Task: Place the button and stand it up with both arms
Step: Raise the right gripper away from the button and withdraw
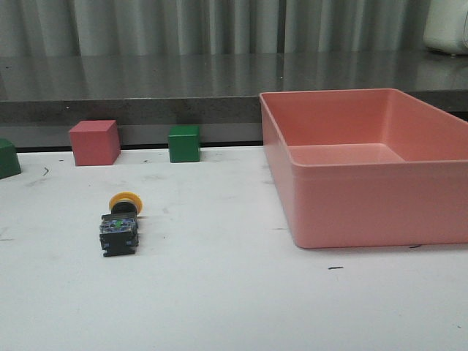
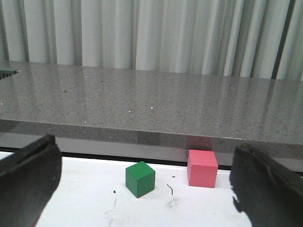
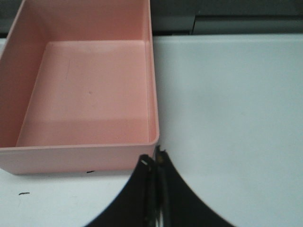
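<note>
1. Button (image 1: 121, 222): front view; lying on its side on the table (image 1: 219, 307), toward the left edge, untouched. Pink tray (image 1: 365, 212) at right. No writing legible.
2. Left gripper (image 2: 142, 189): left wrist view; fingers spread, holding nothing; should descend onto the button.
3. Right gripper (image 3: 155, 163): right wrist view; fingers apparently pressed together, nothing between, beside the tray.

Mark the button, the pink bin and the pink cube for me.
button (image 1: 120, 224): front view, on its dark base.
pink bin (image 1: 365, 201): front view, on its near wall.
pink cube (image 1: 94, 142): front view, on its front face.

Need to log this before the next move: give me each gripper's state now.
Left gripper: open, jaws wide apart, holding nothing.
Right gripper: shut, jaws pressed together, holding nothing.
</note>
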You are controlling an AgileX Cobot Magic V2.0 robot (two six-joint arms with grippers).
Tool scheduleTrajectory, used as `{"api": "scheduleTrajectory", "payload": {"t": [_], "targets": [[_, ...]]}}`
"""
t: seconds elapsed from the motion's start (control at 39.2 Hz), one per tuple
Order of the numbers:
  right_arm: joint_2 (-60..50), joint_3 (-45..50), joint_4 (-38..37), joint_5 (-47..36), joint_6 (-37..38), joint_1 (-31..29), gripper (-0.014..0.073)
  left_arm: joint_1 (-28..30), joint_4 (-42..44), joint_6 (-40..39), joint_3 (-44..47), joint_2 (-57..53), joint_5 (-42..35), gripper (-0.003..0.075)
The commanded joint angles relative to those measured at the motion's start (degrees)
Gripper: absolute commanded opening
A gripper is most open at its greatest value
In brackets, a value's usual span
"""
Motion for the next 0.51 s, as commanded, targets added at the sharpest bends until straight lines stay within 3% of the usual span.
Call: {"api": "scheduleTrajectory", "payload": {"t": [0.0, 0.23, 0.49], "targets": [[-7.88, 3.91, -1.6, -7.28, -0.78, -0.42, -0.0071, -0.38, -0.29, -0.06, -1.54, 0.9, -4.49, 0.0691], [-21.43, 10.76, -1.6, -7.19, -0.78, -0.42, -0.0071, -0.38, -0.29, -0.06, -1.54, 0.9, -4.49, 0.0691], [-24.16, 10.84, -1.55, -6.69, -0.78, -0.42, -0.0071, -0.38, -0.29, -0.06, -1.54, 0.9, -4.49, 0.0691]]}}
